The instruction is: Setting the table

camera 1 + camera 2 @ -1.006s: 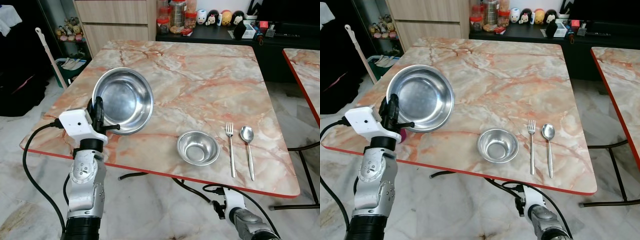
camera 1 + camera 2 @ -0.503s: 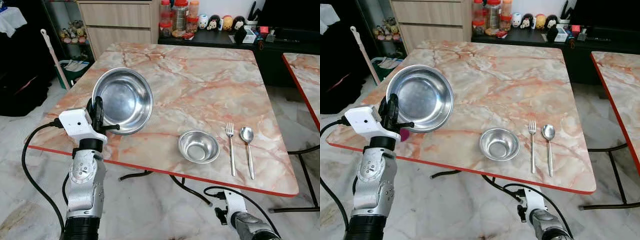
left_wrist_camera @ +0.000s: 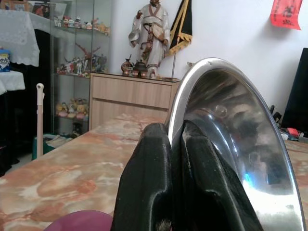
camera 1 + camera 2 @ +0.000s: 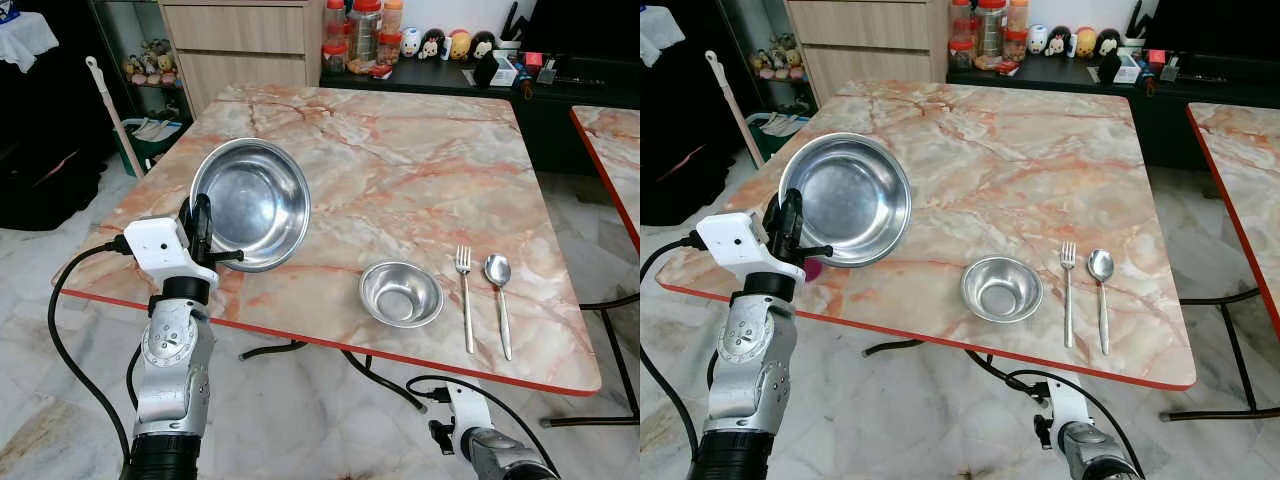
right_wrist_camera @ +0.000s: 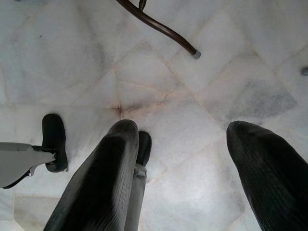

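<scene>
- Steel is what my left gripper (image 4: 203,232) has clamped: in the left eye view, at centre left of the frame, its two black fingers pinch the near rim of a large stainless bowl (image 4: 252,203), which is tilted up on edge over the near left part of the marble table (image 4: 400,150), its hollow facing the camera.
- Lower right of centre in that view, a small stainless bowl (image 4: 401,294) sits upright on the tabletop near the front edge; just to its right lie a fork (image 4: 465,300) and then a spoon (image 4: 499,300), side by side and apart, handles toward the near edge.
- At the bottom right of the frame my right arm hangs low below the table edge, above the pale floor (image 4: 300,420).
- In the left wrist view, my fingers (image 3: 149,187) rise from the bottom centre, pressed together on the bowl's rim; the bowl curves away to the right, with a wooden cabinet (image 3: 130,98) and a figurine (image 3: 153,38) behind it.
- In the right wrist view, my right gripper (image 5: 192,168) points down at the marble floor, its two fingers spread wide with nothing between them; a dark table leg (image 5: 159,26) crosses the top of the frame.
</scene>
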Controlling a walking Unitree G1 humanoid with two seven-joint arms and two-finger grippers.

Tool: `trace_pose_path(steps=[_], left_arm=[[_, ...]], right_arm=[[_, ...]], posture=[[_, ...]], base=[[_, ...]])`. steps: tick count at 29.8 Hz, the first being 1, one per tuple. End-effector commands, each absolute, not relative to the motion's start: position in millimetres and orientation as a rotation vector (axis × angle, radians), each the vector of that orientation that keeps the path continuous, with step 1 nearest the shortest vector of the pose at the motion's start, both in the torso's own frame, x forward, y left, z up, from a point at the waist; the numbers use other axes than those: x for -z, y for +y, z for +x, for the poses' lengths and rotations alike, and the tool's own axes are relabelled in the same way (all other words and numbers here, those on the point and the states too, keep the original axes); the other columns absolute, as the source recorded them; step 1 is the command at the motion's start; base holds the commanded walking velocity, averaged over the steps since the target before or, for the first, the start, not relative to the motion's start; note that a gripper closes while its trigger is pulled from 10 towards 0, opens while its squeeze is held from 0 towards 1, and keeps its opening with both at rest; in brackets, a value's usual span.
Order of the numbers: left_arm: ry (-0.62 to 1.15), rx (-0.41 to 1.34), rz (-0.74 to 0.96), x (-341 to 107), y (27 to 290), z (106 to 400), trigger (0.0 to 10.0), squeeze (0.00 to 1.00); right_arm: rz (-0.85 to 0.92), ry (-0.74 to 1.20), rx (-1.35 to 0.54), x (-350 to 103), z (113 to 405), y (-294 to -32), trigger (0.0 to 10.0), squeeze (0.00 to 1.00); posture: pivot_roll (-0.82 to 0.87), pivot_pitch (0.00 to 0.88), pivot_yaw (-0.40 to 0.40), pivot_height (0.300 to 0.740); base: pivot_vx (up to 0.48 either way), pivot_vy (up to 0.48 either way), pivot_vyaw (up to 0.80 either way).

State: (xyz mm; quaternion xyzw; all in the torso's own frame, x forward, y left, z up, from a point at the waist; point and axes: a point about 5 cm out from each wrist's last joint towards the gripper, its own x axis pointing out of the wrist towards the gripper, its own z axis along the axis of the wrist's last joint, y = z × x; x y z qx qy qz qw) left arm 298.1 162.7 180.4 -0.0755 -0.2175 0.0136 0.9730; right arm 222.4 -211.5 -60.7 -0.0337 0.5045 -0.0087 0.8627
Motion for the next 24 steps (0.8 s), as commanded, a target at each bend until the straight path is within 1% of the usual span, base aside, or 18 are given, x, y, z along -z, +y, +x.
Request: trace_pose_path(steps=[1,8,15,24], left_arm=[[-0.462,-0.023,-0.14,-187,163,295,10.0,0.0],[-0.463,-0.03,-0.138,-189,167,287,10.0,0.0],[-0.487,-0.023,-0.145,-202,166,292,10.0,0.0],[-0.471,-0.003,-0.162,-200,159,294,10.0,0.0]], right_arm=[[-0.066,1.06,0.016,62,221,-211,10.0,0.0],[-0.067,1.058,0.006,68,211,-211,10.0,0.0],[-0.053,1.077,0.017,74,199,-211,10.0,0.0],[-0.057,1.052,-0.004,74,198,-211,10.0,0.0]], posture=[[0.01,0.074,0.028,0.74],[0.03,0.083,0.047,0.74],[0.01,0.103,0.063,0.74],[0.0,0.111,0.069,0.74]], base=[[0.0,0.0,0.0],[0.0,0.0,0.0],[0.0,0.0,0.0],[0.0,0.0,0.0]])
